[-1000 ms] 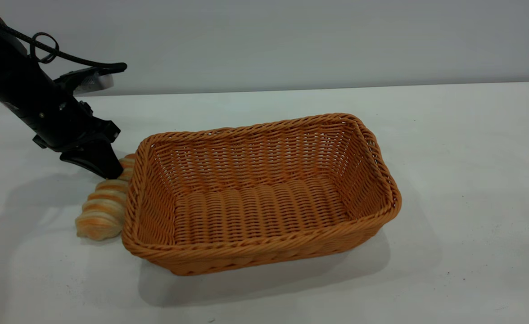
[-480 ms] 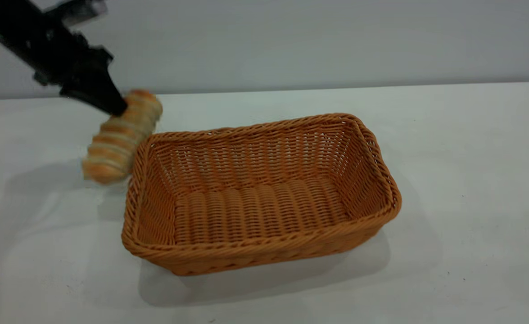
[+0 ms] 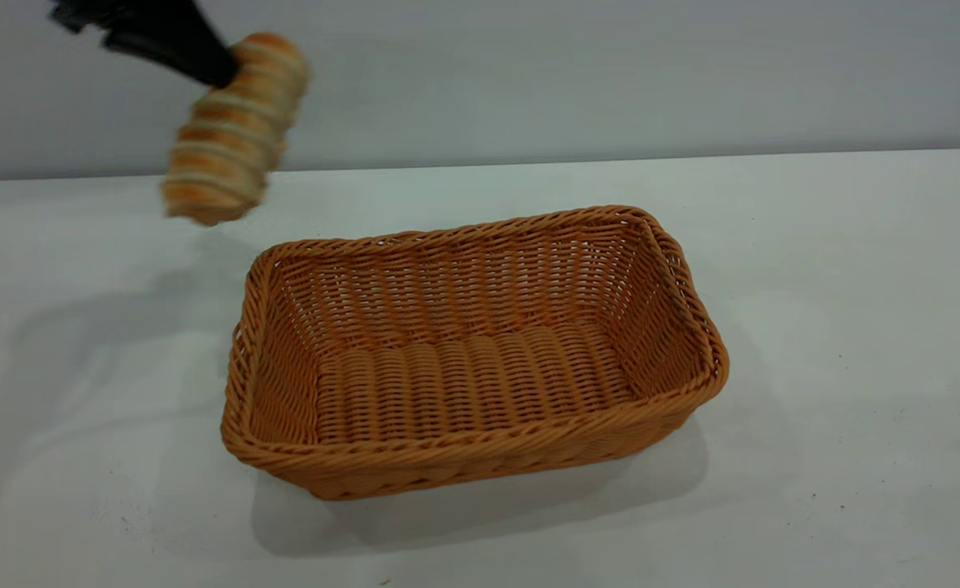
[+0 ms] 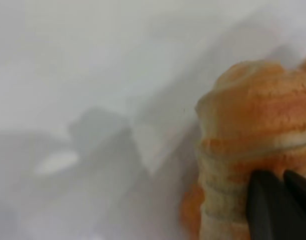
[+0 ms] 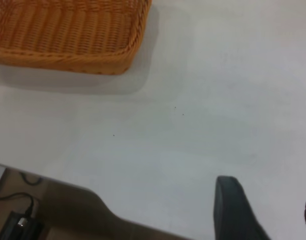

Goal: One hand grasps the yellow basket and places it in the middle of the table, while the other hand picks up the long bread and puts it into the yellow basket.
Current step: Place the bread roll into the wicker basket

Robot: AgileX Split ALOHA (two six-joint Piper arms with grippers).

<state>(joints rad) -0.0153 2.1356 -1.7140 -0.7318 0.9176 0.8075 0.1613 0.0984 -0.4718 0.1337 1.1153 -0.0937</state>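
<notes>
One long bread (image 3: 233, 131), cream with orange-brown ridges, hangs tilted in the air, clamped at its upper end by the left hand (image 3: 214, 69), above the bench (image 3: 839, 269) behind the left end of the yellow basket (image 3: 471, 347). Left wrist view: a black finger (image 4: 272, 207) presses the striped loaf. Right wrist view: the right hand (image 5: 270, 210) hovers half open, well apart from the woven basket's corner.

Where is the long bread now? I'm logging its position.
In the exterior view, upper left: long bread held in the left tool, above the table, beyond the yellow basket's left end.
</notes>
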